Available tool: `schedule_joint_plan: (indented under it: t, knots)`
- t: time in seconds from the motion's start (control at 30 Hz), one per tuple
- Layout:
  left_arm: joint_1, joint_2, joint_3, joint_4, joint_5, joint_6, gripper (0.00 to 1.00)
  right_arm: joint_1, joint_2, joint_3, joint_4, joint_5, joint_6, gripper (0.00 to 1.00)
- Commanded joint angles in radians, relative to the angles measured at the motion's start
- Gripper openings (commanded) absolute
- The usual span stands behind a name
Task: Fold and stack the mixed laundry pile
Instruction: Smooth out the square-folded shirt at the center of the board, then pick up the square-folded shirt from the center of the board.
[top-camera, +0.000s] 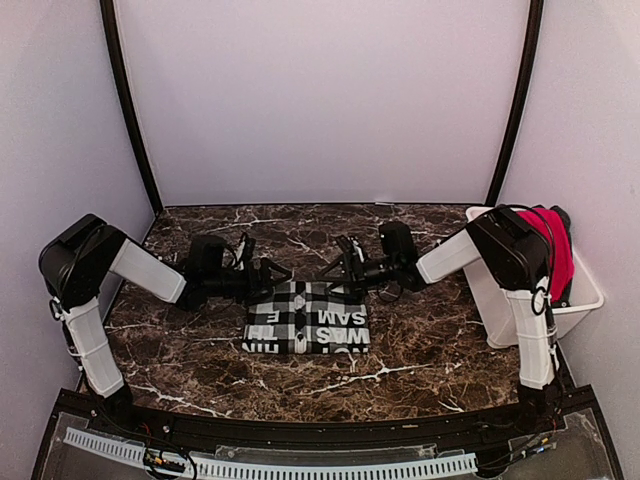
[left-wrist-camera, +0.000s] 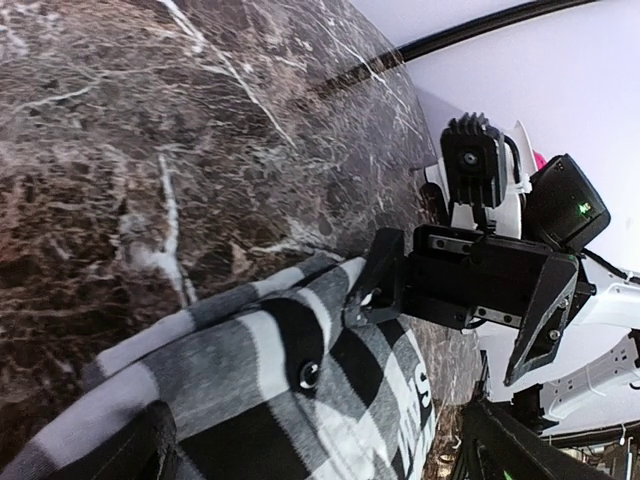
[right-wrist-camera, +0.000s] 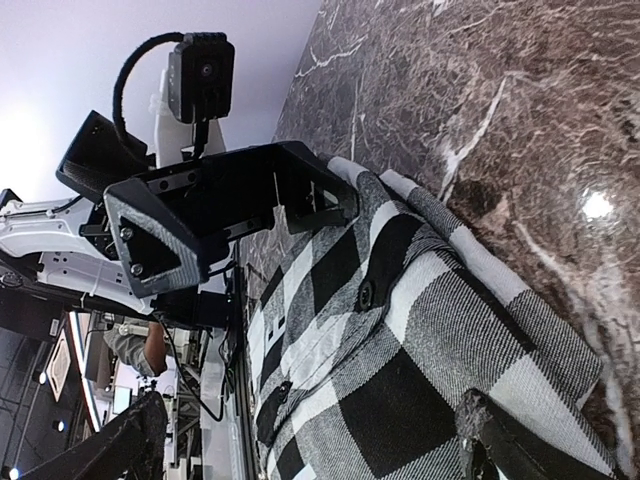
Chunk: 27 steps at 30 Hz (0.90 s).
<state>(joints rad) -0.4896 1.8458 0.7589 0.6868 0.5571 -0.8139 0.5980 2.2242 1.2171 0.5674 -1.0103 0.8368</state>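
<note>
The black-and-white checked garment (top-camera: 308, 318) lies folded into a rectangle on the marble table, white lettering on its near half. Its buttoned far edge shows in the left wrist view (left-wrist-camera: 290, 400) and the right wrist view (right-wrist-camera: 420, 350). My left gripper (top-camera: 272, 275) and right gripper (top-camera: 342, 266) face each other low over that far edge, both open and holding nothing. The cloth lies between the spread fingers of the left gripper (left-wrist-camera: 320, 460) and of the right gripper (right-wrist-camera: 315, 455). The bright red garment (top-camera: 552, 245) hangs over the rim of the white bin.
The white plastic bin (top-camera: 585, 298) stands at the table's right edge, behind my right arm's elbow. Pale walls with black corner posts (top-camera: 128, 110) close in the back and sides. A black rail (top-camera: 300, 430) runs along the near edge.
</note>
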Motion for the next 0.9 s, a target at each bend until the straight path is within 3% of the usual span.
schedule_joint_plan:
  t: [0.0,0.1,0.17,0.33,0.47,0.67,0.87]
  knots:
    - [0.056,-0.004,-0.059,0.007,-0.047,-0.006,0.99,-0.039,0.020,-0.031,-0.109,0.064,-0.084,0.97]
    - [0.087,-0.044,-0.081,0.011,-0.043,0.001,0.99,-0.045,-0.060,-0.047,-0.136,0.075,-0.111,0.96]
    - [0.081,-0.124,-0.066,-0.081,-0.065,0.065,0.99,-0.046,-0.159,-0.056,-0.209,0.090,-0.160,0.96]
    - [0.032,-0.400,0.033,-0.466,-0.208,0.328,0.99,-0.071,-0.416,-0.122,-0.355,0.139,-0.239,0.97]
    - [-0.122,-0.515,0.133,-0.710,-0.376,0.560,0.99,-0.104,-0.545,-0.224,-0.401,0.133,-0.241,0.97]
    - [-0.337,-0.491,0.211,-0.820,-0.523,0.785,0.98,-0.107,-0.679,-0.369,-0.432,0.162,-0.209,0.96]
    - [-0.538,-0.287,0.332,-0.847,-0.636,1.011,0.84,-0.107,-0.791,-0.494,-0.463,0.219,-0.173,0.93]
